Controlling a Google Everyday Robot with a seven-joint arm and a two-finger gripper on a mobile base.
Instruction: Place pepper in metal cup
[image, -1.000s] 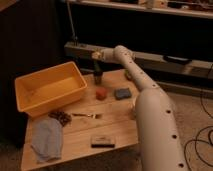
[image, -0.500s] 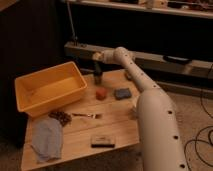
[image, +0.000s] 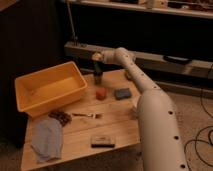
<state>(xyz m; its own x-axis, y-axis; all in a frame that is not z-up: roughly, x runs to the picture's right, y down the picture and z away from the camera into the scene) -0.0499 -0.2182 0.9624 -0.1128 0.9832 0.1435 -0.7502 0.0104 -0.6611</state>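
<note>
The metal cup (image: 98, 78) is a small dark cylinder at the back edge of the wooden table (image: 117, 125). My gripper (image: 96, 59) hangs directly above it at the end of the white arm, which reaches in from the right. The pepper (image: 97, 68) shows as a slim greenish shape standing upright between the gripper and the cup's mouth. Its lower end is hidden inside the cup or behind its rim.
A large yellow bin (image: 50, 90) fills the table's left rear. An orange-red fruit (image: 101, 94) and a blue-grey sponge (image: 122, 93) lie in front of the cup. A fork (image: 88, 116), dark snack pile (image: 60, 117), blue cloth (image: 47, 138) and dark bar (image: 102, 141) sit nearer the front.
</note>
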